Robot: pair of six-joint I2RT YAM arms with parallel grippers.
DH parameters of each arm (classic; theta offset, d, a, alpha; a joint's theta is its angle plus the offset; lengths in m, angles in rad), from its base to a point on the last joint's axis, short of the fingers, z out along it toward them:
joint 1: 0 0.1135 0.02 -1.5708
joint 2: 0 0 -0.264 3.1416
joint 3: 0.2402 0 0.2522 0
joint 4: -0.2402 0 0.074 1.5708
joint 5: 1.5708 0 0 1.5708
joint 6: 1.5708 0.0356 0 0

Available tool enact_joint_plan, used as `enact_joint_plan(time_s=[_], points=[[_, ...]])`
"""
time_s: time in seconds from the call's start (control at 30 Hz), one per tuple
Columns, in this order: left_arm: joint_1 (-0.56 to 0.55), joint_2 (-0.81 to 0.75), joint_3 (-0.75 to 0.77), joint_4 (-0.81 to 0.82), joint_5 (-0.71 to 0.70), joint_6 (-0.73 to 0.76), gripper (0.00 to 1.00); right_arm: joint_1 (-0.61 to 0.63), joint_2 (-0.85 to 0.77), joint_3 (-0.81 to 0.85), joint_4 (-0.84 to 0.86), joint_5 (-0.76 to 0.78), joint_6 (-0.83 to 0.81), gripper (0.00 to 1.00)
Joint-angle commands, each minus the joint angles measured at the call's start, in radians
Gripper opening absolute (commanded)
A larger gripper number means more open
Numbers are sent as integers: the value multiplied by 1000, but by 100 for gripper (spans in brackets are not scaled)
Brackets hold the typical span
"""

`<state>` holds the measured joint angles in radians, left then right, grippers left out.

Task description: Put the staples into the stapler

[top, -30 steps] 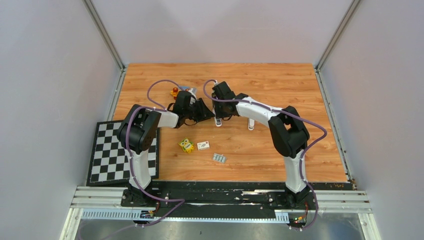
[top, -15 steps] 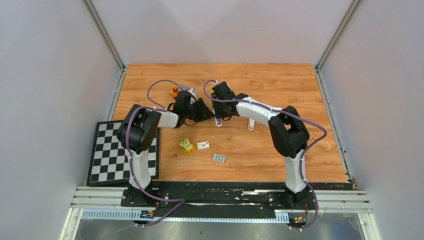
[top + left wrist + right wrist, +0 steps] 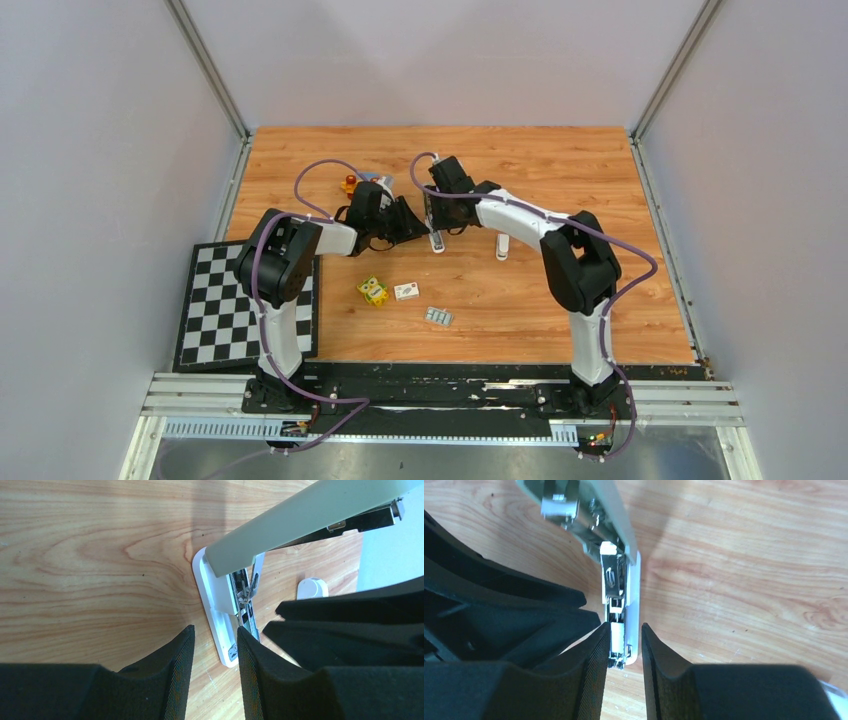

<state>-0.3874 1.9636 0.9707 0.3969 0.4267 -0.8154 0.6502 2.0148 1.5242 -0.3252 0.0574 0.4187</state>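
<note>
Both pincers point(image 3: 212, 655) point(image 3: 624, 652) grasping opened stapler point(image 3: 624, 595), staples in the magazine

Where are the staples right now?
In the right wrist view, the staples lie in the opened stapler's channel, by the right gripper's fingers.

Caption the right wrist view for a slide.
Right gripper straddles the near end of the opened white stapler on the wooden table.

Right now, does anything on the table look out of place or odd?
The stapler is hinged wide open, its lid raised clear of the base. That suits loading. The staples lie in the stapler's channel, by the right gripper's fingers. Nothing looks spilled or damaged.
</note>
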Motion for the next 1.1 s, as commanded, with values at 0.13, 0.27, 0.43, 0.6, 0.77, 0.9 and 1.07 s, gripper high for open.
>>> enact_joint_plan(time_s=[0.13,0.27,0.43,0.6,0.77,0.9,1.07], points=[[5,-22,20,52,19,1,43,-76,-52,57,47,-135,-90,45],[5,-13,18,92,33,-19,47,-116,-36,108,60,-220,-89,51],[4,7,33,79,30,-17,47,-174,17,154,140,-401,-59,53],[0,33,43,61,30,-12,44,-187,71,218,165,-497,-62,56],[-8,45,61,44,25,1,41,-187,113,276,160,-536,-68,56],[-11,42,67,21,12,18,40,-186,130,286,159,-533,-91,57],[-17,47,77,-5,-6,44,38,-187,164,332,146,-605,-112,56]])
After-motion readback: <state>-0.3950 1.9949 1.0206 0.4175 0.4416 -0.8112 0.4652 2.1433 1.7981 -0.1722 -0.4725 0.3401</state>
